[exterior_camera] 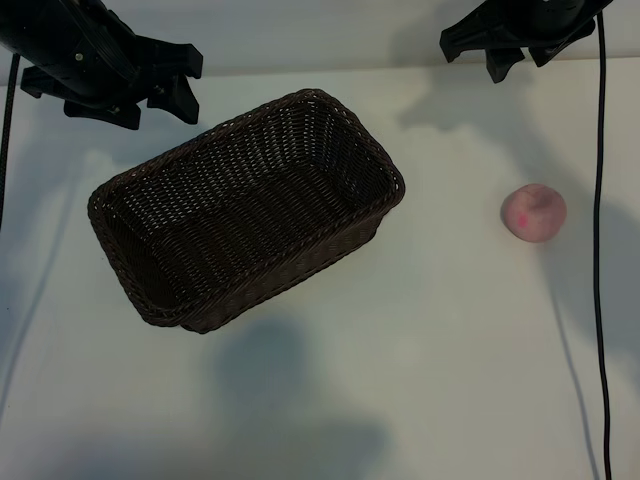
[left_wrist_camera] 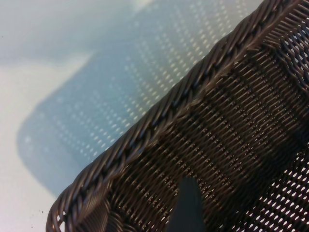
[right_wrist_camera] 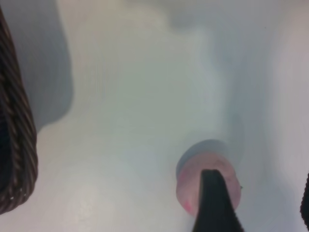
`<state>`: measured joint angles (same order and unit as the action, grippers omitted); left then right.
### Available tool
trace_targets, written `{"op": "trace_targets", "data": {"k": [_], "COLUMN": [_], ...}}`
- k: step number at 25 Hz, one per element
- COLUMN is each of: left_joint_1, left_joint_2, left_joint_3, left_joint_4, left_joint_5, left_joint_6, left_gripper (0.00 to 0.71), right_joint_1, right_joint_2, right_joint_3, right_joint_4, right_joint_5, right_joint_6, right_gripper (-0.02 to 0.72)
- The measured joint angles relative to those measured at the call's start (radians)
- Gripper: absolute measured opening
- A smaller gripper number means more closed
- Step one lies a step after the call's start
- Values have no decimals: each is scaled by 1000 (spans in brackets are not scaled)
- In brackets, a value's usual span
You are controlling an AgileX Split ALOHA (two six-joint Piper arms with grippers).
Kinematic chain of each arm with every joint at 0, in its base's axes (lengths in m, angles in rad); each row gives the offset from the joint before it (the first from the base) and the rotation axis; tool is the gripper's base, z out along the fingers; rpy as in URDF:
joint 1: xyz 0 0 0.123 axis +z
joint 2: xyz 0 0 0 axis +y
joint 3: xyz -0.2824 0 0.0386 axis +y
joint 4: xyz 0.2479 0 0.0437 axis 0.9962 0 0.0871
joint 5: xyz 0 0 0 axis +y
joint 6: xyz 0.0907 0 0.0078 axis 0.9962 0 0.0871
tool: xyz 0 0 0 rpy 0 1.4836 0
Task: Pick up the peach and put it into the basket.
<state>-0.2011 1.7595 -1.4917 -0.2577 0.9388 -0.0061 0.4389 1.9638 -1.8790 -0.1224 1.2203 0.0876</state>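
Observation:
The peach (exterior_camera: 533,212), small, round and pale pink with a brighter pink spot, lies on the white table at the right, well apart from the basket. The dark-brown woven basket (exterior_camera: 150,190) sits empty and slanted at centre left. My right gripper (exterior_camera: 480,52) hangs at the far right edge of the table, beyond the peach, open and holding nothing. In the right wrist view one dark finger (right_wrist_camera: 215,203) overlaps the peach (right_wrist_camera: 186,186), which lies below it. My left gripper (exterior_camera: 183,83) hovers open at the far left, by the basket's far corner, with its rim (left_wrist_camera: 159,121) close below.
A black cable (exterior_camera: 601,200) runs down the table's right side, just past the peach. Another cable (exterior_camera: 6,130) hangs at the left edge. Bare white table (exterior_camera: 400,380) lies between basket and peach and along the near side.

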Motion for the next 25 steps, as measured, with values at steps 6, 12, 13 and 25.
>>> {"op": "trace_targets", "data": {"k": [6,12,13,25], "left_joint_1": [0,0,0,0], "left_joint_2": [0,0,0,0], "left_joint_3": [0,0,0,0], "left_joint_4": [0,0,0,0], "left_joint_5": [0,0,0,-48], "left_joint_6": [0,0,0,0], "left_gripper": [577,577,577,577], "right_joint_1": [0,0,0,0], "right_joint_2": [0,0,0,0], "right_joint_3": [0,0,0,0], "right_joint_4": [0,0,0,4], "right_joint_5": [0,0,0,0], "right_joint_6": [0,0,0,0], "right_gripper": [436,436,436,436]}}
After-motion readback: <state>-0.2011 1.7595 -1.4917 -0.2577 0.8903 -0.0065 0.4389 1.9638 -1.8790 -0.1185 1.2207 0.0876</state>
